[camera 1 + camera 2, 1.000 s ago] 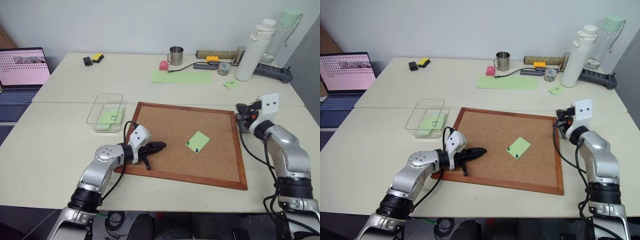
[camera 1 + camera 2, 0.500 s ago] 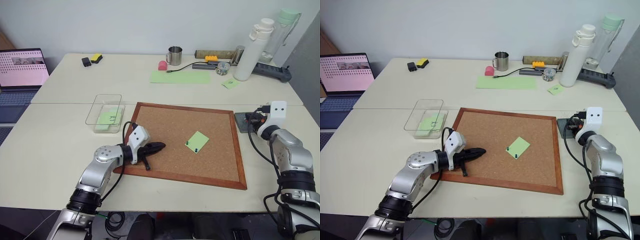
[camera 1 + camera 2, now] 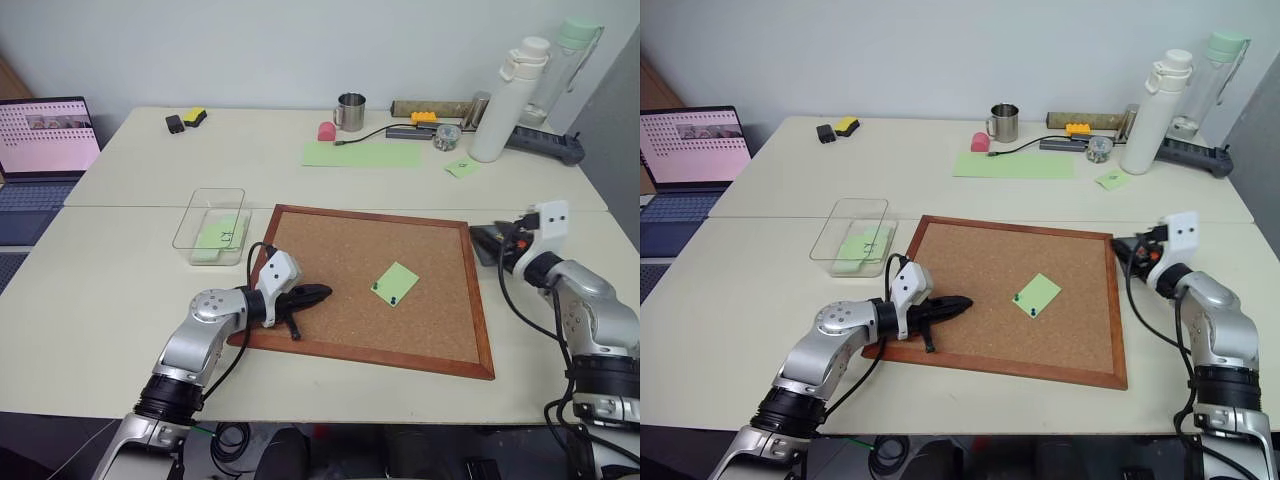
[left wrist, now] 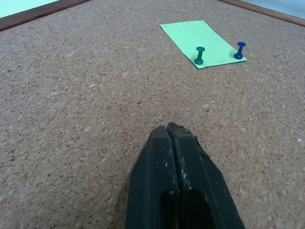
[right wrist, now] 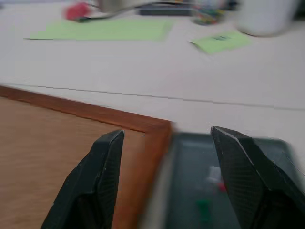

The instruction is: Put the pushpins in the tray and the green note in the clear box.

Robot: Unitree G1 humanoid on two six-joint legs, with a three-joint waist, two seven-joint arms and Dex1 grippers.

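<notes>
The green note [image 3: 396,283] lies on the cork board [image 3: 340,250], held by two pushpins, a green one [image 4: 199,55] and a blue one [image 4: 239,49], along its near edge. My left gripper [image 3: 322,292] rests shut on the board, left of the note and apart from it. The dark grey tray [image 3: 484,245] sits just past the board's right frame. My right gripper [image 5: 167,133] hovers open over the tray's left rim with nothing between its fingers. Small blurred coloured bits lie in the tray. The clear box [image 3: 190,215] stands off the board's far left corner and holds a marked green note.
A laptop [image 3: 45,135] sits at the far left. Along the back are a metal mug [image 3: 350,112], a long pale green sheet [image 3: 362,154], a small green note [image 3: 462,168], a white bottle [image 3: 510,100] and a power strip [image 3: 545,143].
My right gripper has gone from shut to open by the tray, and its wrist has swung away from the board. The left arm, note and pins have not moved.
</notes>
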